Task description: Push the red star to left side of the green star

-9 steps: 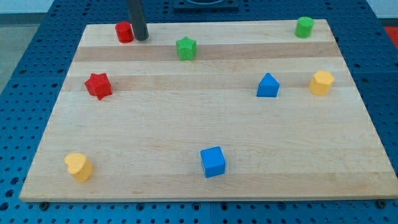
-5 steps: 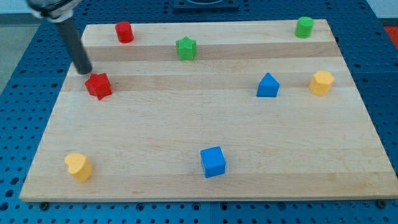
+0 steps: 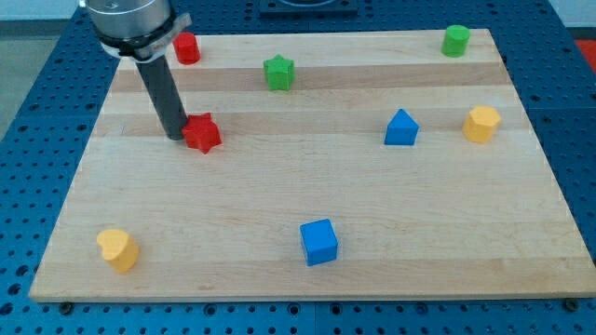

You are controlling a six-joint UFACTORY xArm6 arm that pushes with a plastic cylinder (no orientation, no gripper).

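1. No brand, label or writing can be read anywhere in the view.
2. No container shows; every block lies loose on the wooden board (image 3: 307, 186), which rests on a blue perforated table (image 3: 37, 112).
3. The arm ends in a dark rod (image 3: 163, 93) with no pincer, so nothing opens, closes or grips.
4. My tip (image 3: 177, 137) stands on the board at the view's left, touching the left side of the red star (image 3: 202, 133).
5. The red star lies left of centre, below and to the view's left of the green star (image 3: 278, 72), and well apart from it.
6. The green star sits near the view's top edge, a little left of the middle.
7. A red cylinder-like block (image 3: 187, 47) sits at the top left, partly beside the arm's metal collar (image 3: 130, 19).
8. A green cylinder-like block (image 3: 455, 40) sits at the top right corner.
9. A blue block with a peaked top (image 3: 401, 127) lies right of centre, and a yellow block (image 3: 481, 123), its shape unclear, lies just to its right near the board's right edge.
10. A blue cube (image 3: 319, 241) lies near the bottom edge, about midway across.
11. Another yellow block (image 3: 117, 248), rounded with a notch, lies at the bottom left corner.
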